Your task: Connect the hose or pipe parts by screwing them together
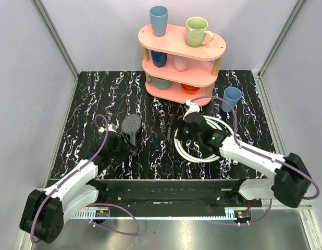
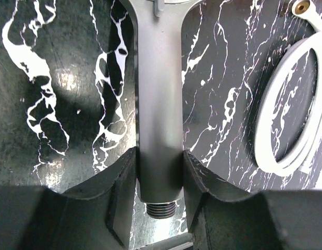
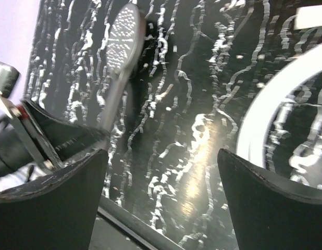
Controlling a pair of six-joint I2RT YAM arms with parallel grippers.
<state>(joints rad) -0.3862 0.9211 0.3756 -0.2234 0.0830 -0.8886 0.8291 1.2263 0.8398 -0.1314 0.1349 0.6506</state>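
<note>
Left pincer: clamped on the grey handle of the shower head, one finger on each side, low in the left wrist view.
Thread: at bottom centre of that view, just past the grip and pointing back toward the pincer's own body. Room there for a nut looks tight.
Shower head place: left of centre in the top view, with its round face toward the upper edge. I cannot tell whether it is lifted off the counter.
Right pincer: fingers wide apart with nothing between them, over bare counter between the shower head and the coil.
Hose: white loops lie flat on the counter at the right of the left wrist view. In the top view they sit partly under the right arm.
Fitting: brassy end at the upper right of the left wrist view, well apart from the thread.
Step in hand: probably fetching the hose end.
Doing it well: grip the hose just behind the fitting so the end does not droop. Line the fitting up with the handle's axis before turning. The left grip may need to slide up the handle to free the thread.
Risk: cross-threading, or the coil dragging.
</note>
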